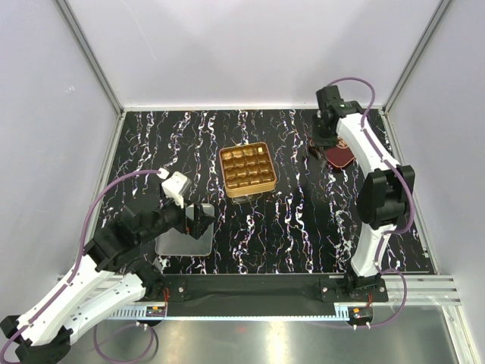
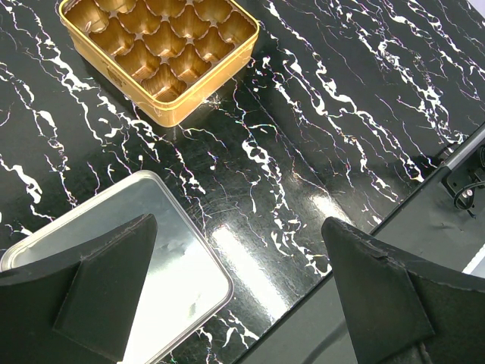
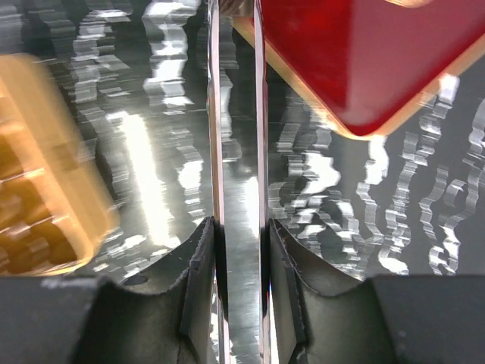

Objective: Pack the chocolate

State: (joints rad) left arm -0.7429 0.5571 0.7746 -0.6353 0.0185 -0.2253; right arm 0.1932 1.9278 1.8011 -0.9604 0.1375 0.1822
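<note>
A small light piece, seemingly a chocolate, shows in the gold tin in the top external view. The gold tin [image 1: 246, 168] with its grid of cells sits mid-table; its cells look empty in the left wrist view [image 2: 163, 53]. My left gripper [image 1: 198, 222] is open and empty, its jaws wide apart over the corner of a silver lid [image 2: 144, 258]. My right gripper [image 1: 324, 144] is at the far right, beside the dark red tray [image 1: 339, 154]. In the right wrist view the right gripper [image 3: 241, 250] is shut on thin shiny metal tongs.
The silver lid [image 1: 184, 236] lies flat at the near left. The black marbled table [image 1: 303, 220] ends in a metal rail along the near edge [image 1: 250, 288]. White enclosure walls surround the table. The gold tin is a blur at the left of the right wrist view [image 3: 45, 189].
</note>
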